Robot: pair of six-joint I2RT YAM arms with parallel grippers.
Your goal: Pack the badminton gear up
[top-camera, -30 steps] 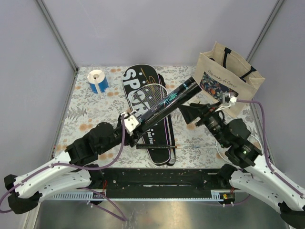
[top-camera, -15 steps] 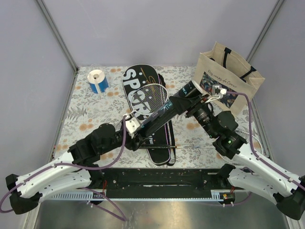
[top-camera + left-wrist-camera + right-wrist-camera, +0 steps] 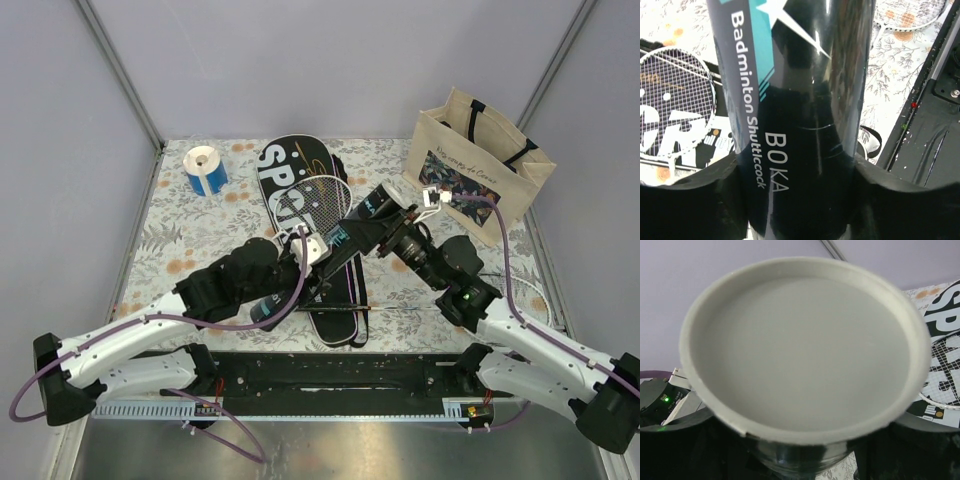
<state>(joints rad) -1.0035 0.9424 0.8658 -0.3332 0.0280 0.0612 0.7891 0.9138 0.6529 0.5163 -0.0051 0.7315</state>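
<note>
The long black tube with teal print (image 3: 348, 234) hangs slanted above the black SPORT case (image 3: 284, 186). My left gripper (image 3: 316, 256) is shut on its lower half; the left wrist view shows the tube (image 3: 805, 100) filling the space between the fingers of the left gripper (image 3: 800, 170). My right gripper (image 3: 393, 222) is shut just under the tube's upper end. The right wrist view shows that end's white cap (image 3: 800, 345) above the right gripper (image 3: 805, 452). A white-framed racket (image 3: 326, 194) lies on the case. A second racket (image 3: 420, 311) lies in front. No shuttlecocks show.
The beige tote bag (image 3: 482, 160) stands at the back right, close behind my right arm. The blue-and-white tape roll (image 3: 206, 168) sits at the back left. The black base rail (image 3: 340, 372) runs along the near edge. Grey walls close three sides.
My right gripper swung in from the right and closed under the tube's cap. My left gripper moved right and up the tube, and the tube sank lower and nearer.
</note>
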